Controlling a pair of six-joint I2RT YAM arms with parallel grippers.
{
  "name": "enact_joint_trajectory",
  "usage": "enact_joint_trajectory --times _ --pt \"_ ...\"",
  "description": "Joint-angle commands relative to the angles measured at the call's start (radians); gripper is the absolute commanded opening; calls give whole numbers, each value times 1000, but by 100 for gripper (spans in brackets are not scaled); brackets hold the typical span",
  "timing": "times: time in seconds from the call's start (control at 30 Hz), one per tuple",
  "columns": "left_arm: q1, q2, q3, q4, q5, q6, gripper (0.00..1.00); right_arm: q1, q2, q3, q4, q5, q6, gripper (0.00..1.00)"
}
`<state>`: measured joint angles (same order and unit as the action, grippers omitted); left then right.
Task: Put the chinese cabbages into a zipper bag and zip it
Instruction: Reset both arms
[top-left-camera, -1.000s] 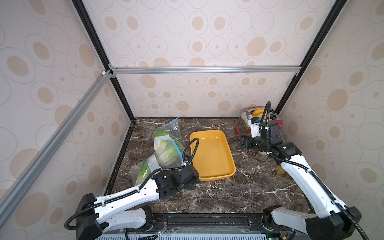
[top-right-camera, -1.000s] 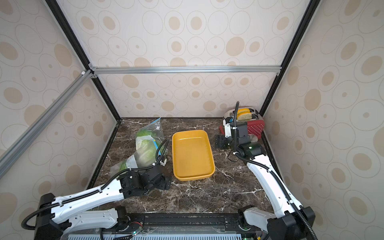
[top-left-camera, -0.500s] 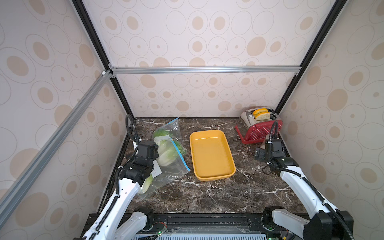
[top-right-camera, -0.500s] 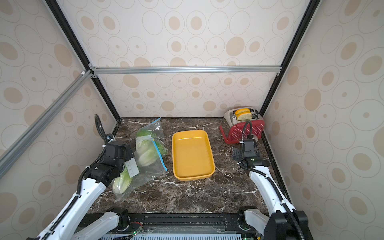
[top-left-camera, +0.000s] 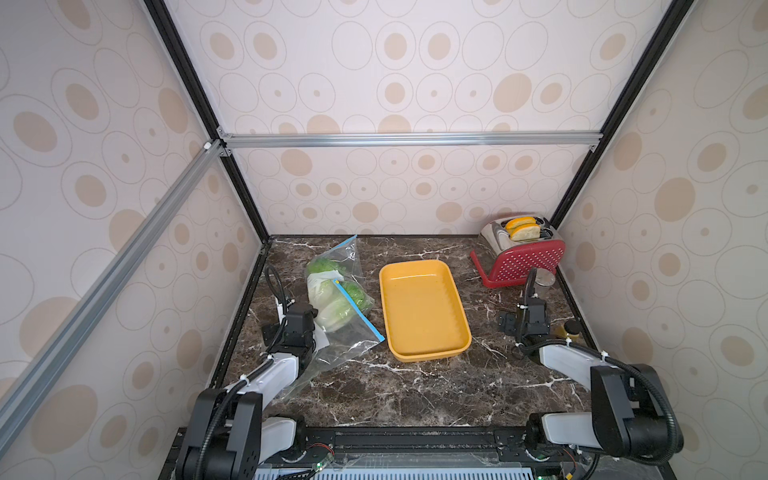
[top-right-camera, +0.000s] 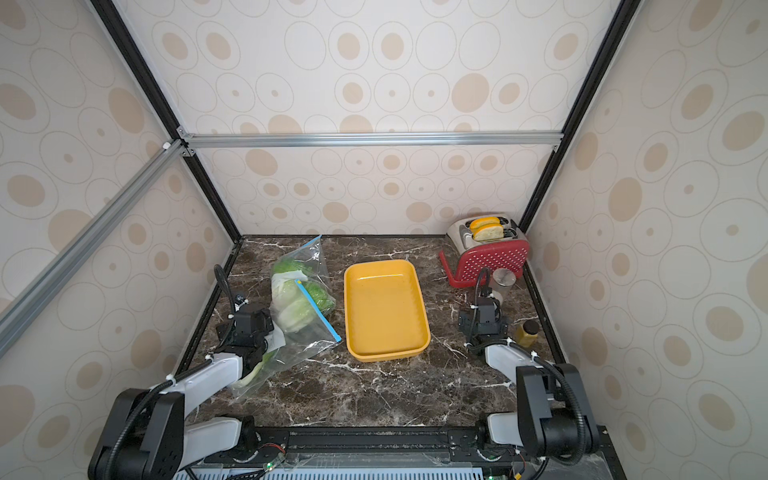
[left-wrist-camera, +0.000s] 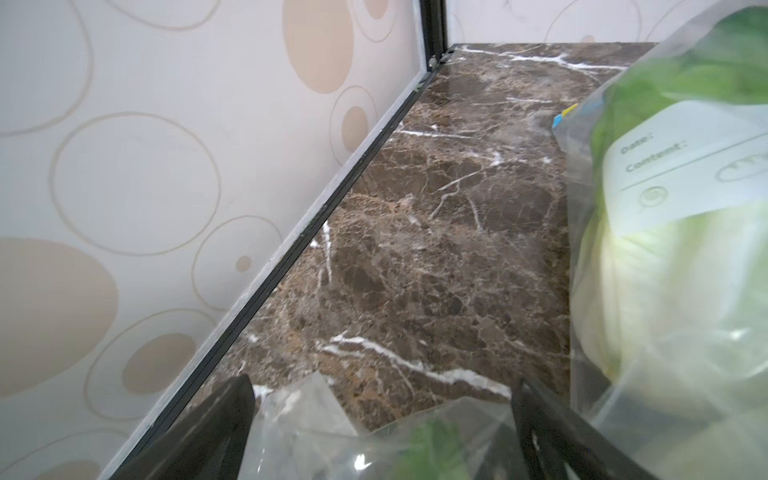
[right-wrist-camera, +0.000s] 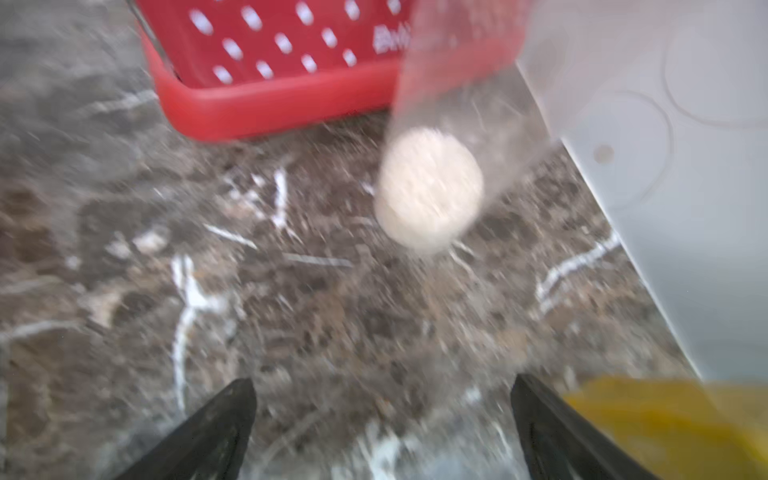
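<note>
Left wrist view: the left gripper (left-wrist-camera: 382, 382) holds its black fingers (left-wrist-camera: 216, 428) wide apart, low over the dark marble surface (left-wrist-camera: 415, 257) near its left edge. A loose fold of a clear zipper bag (left-wrist-camera: 623, 407) lies between them, and whether either finger touches the plastic cannot be told. The chinese cabbages (left-wrist-camera: 665, 291) sit inside two bags, pale ribs and green leaves pressed against a white label panel. In both top views the overlapping bags lie on the left side of the surface, between the left edge and a yellow tray (top-left-camera: 424, 307) at the middle. They run from near the far edge toward the left arm, with cabbage in both. A blue zipper strip (top-left-camera: 359, 309) crosses the bags diagonally; whether the seal is closed cannot be told. Near the right edge, the right gripper (right-wrist-camera: 382, 380) hangs over bare marble with its fingers spread wide and nothing between them. Its wrist picture is blurred, but it shows a red perforated rack (right-wrist-camera: 291, 62), a clear shaker (right-wrist-camera: 430, 187) and a jar of yellow stuff (right-wrist-camera: 665, 415). A toaster (top-left-camera: 490, 235) loaded with bread stands in the far right corner, just behind the rack.
</note>
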<state>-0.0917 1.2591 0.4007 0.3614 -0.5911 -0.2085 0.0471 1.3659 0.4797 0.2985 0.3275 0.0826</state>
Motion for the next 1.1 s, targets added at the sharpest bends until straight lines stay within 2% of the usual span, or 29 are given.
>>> enact_joint_trajectory --times 0.0,0.07,0.13,0.2,0.23,0.3,0.33,0.4,0.47,1.07 --pt "18 77 32 213 149 129 99 -19 43 -9 272 -118 -53 100" --pt "20 120 58 238 193 157 99 -24 72 28 245 -183 -44 100" --pt "21 146 15 391 243 214 99 -24 107 -26 381 -271 -76 100" --pt "53 168 6 410 303 198 99 -24 146 -70 493 -284 -81 100" --pt "69 200 -16 481 357 199 99 -25 162 -85 532 -284 -81 100" --pt "73 272 -42 586 427 223 99 -25 172 -75 528 -275 -78 100" --pt "77 304 -35 633 405 213 99 -23 166 -63 488 -277 -82 100" --pt "105 276 41 432 424 172 99 -23 174 -65 508 -279 -85 100" --pt "118 292 31 480 435 166 99 -17 167 -61 490 -273 -90 100" --pt "116 279 29 462 439 171 99 -15 169 -58 485 -283 -95 100"
